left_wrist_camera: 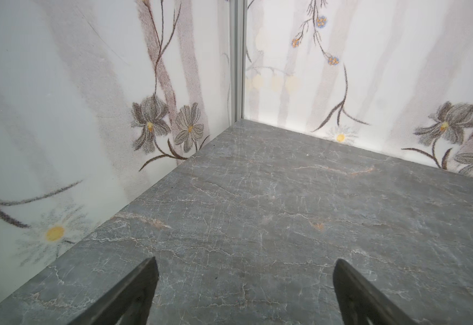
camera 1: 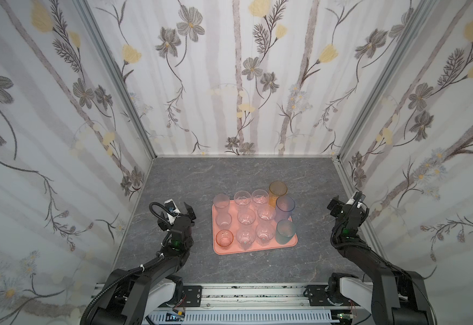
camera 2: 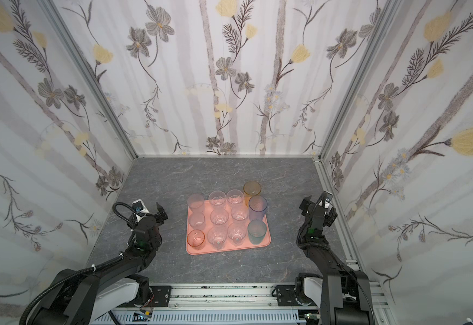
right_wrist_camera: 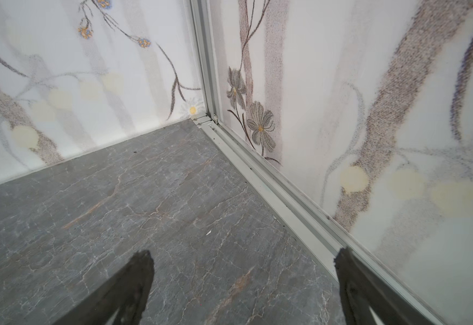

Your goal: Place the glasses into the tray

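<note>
All the glasses (camera 1: 246, 217) are seemingly standing inside the tray (camera 1: 255, 251), so nothing is looking left to do. The left tool (left_wrist_camera: 245, 263) and right tool (right_wrist_camera: 243, 259) are hanging released, empty, flanking the tray.

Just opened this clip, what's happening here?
Nothing is being handled right now. Twelve glasses stand upright in rows on the pink tray; whether the amber glass at its far corner sits fully inside is hard to tell. The left arm and right arm sit on either side of it, jaws open and empty.
</note>
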